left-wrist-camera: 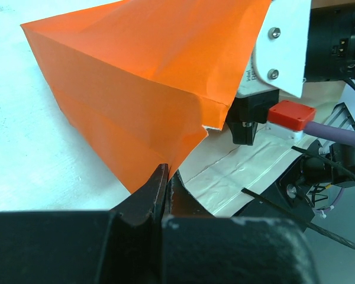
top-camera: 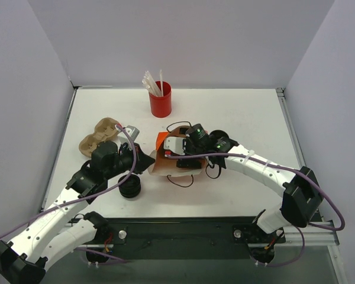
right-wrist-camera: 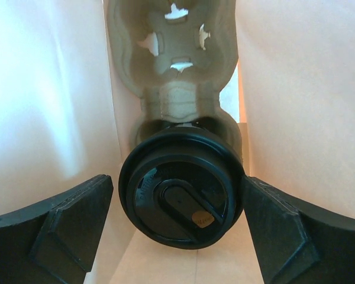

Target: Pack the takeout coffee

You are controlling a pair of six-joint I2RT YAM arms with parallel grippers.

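The left gripper (left-wrist-camera: 164, 184) has its 2 fingers pressed together on a corner of the orange paper bag (left-wrist-camera: 148, 89), pinching the paper at the bag's mouth. From above, the bag stands upright in the middle of the table, with the right arm reaching into its open end. The right gripper (right-wrist-camera: 176, 180) sits inside the bag with its jaws spread wide and holds nothing. Its fingers (right-wrist-camera: 53, 231) flank 1 takeout coffee cup (right-wrist-camera: 180, 195): the right-hand finger is just beside the lid's rim, and the left-hand one stands clear of it. That cup rests in the near pocket of a cardboard carrier (right-wrist-camera: 177, 71) lying inside the bag.
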